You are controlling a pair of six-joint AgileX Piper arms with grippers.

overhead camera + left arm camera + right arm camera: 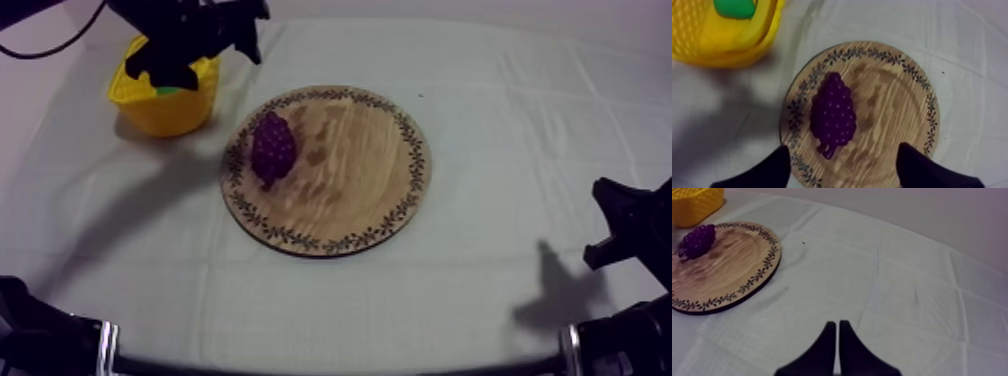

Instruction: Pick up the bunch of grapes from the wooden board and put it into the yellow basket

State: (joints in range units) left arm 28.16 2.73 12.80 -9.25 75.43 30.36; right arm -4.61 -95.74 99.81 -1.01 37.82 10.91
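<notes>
Top view, front to back: at lower right the right gripper (836, 328) sits with fingers pressed together, mid-frame the bunch of grapes (272, 148) lies on the wooden board's (350, 170) left part, and at upper left the left gripper (843, 150), fingers spread around nothing, hangs over the yellow basket (165, 105).

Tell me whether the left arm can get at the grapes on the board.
Probably yes: the left gripper hangs above, fingers open, facing the wooden board; the bunch of grapes lies uncovered there, and the yellow basket stands off to one side.
</notes>
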